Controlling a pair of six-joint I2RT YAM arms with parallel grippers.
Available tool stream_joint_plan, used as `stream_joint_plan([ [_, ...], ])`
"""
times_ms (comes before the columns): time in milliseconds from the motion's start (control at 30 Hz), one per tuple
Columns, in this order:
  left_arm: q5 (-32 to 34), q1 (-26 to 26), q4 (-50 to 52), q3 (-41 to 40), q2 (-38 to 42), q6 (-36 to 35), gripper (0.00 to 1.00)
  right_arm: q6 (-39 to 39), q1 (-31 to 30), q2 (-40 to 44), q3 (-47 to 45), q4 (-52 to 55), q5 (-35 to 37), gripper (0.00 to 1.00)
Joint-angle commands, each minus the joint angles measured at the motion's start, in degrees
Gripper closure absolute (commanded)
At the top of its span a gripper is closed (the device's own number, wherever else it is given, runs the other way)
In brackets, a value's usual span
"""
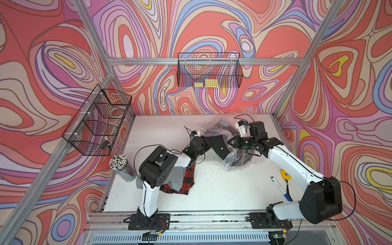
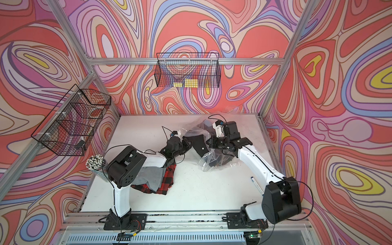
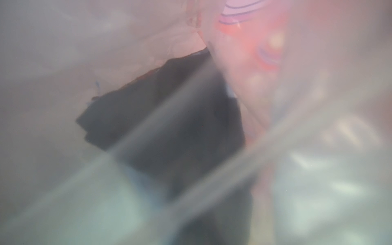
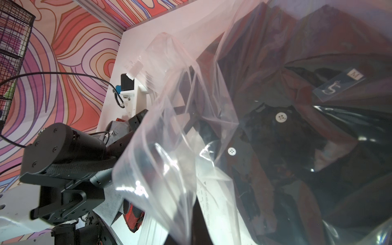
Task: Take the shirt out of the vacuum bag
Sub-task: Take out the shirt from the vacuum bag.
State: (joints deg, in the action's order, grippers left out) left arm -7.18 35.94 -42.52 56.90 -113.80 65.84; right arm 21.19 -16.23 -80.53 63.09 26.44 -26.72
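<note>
The vacuum bag [image 4: 161, 159] is clear, the shirt [image 1: 217, 142] black, perhaps maroon-tinged.

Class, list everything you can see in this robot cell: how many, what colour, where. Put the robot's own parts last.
vacuum bag: 1, clear, right of table centre
shirt: 1, black with white buttons, inside the bag
plaid cloth: 1, red and black, under the left arm
grey cloth: 1, grey, on the plaid cloth
white-tipped sticks: 1 bundle, left table edge
marker: 1, white and blue, right table edge
small yellow object: 1, beside the marker
wire baskets: 2, black, left wall and rear rail
yellow notes: 2, in the rear basket
table: 1, white
left hand: 1, black, shut, at the bag's mouth
right hand: 1, black, shut on the bag
</note>
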Motion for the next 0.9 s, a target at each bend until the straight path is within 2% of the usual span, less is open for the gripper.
stream_joint_plan([
  [0,-2.1,0.2,1.5,-2.0,5.9,-2.4,1.00,-1.3,-0.5,-0.6,1.6,0.1,0.9,1.00],
  [233,-1.8,0.3,6.6,-7.6,12.9,-5.2,1.00,-1.3,-0.5,-1.3,2.0,0.0,1.6,1.00],
  [433,-2.4,0.3,9.4,-9.5,12.6,-6.2,0.98,-1.1,-0.5,-2.6,2.3,-0.4,1.1,1.00],
  [500,-3.4,0.3,11.6,-8.1,11.1,-6.7,0.58,-1.0,-0.5,-2.8,2.2,-0.4,0.9,1.00],
  [633,-3.1,0.4,8.6,-7.8,8.7,-6.2,0.33,-1.0,-0.5,-2.6,2.0,-0.3,0.7,1.00],
  [733,-2.6,0.5,7.8,-6.2,7.9,-7.0,0.23,-1.0,-0.5,-2.2,1.8,-0.3,0.7,1.00],
  [867,-0.9,1.1,11.9,-4.3,7.8,-8.8,0.19,-1.1,-0.5,-2.0,1.5,-0.4,0.8,1.00],
])
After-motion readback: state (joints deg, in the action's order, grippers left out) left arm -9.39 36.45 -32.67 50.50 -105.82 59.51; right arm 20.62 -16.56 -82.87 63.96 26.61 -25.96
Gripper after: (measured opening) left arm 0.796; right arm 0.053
